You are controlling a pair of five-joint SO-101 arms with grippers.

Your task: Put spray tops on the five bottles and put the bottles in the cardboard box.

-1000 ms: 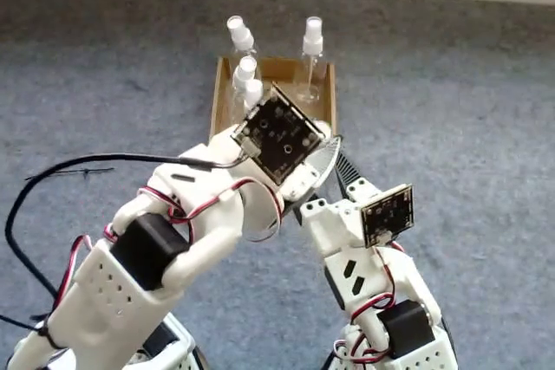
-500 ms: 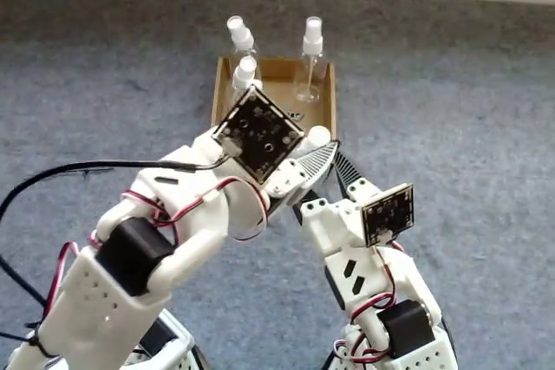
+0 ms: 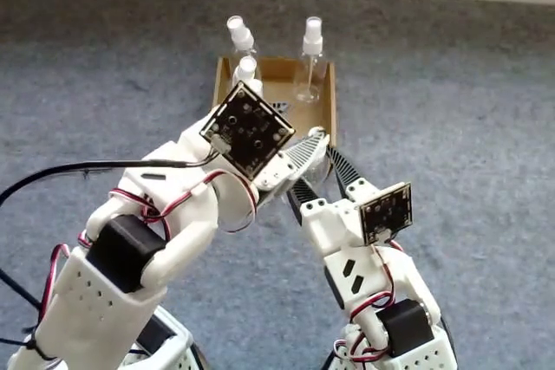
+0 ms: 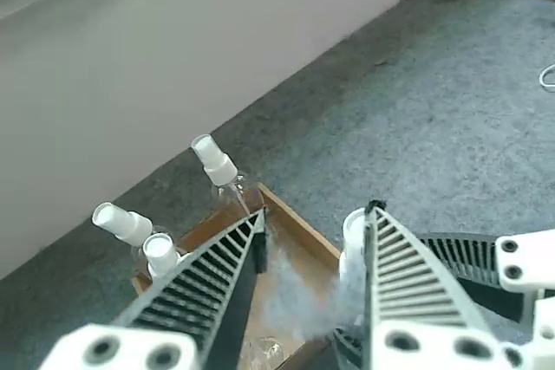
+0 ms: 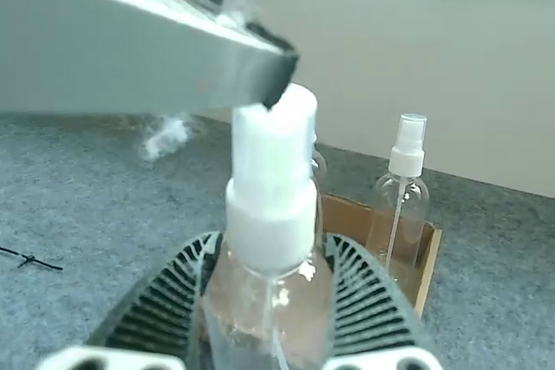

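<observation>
Carpet (image 3: 451,110): rough pile, no worry there. Box (image 3: 214,93) sits just beyond both arms.
Left pincer (image 4: 316,214): released and about half open, one fingertip touching the crown of the spray top.
Right pincer (image 5: 270,253): clenched on the held bottle (image 5: 269,309), which is upright, just in front of the box's near wall.
Four capped boxed bottles (image 3: 312,58) stand upright, three along the left side.
Spray top (image 5: 273,171) sits on the held bottle's neck. Can't tell if it's fully seated.

Risks, my read:
- Box looks light and is filling up. Lowering this bottle in could knock the standing ones or shove the box.
- A sideways push from the left fingertip levers the bottle in the right grasp. The smooth clear body could twist or slip.
- The same push could cock the top or pop it off.
</observation>
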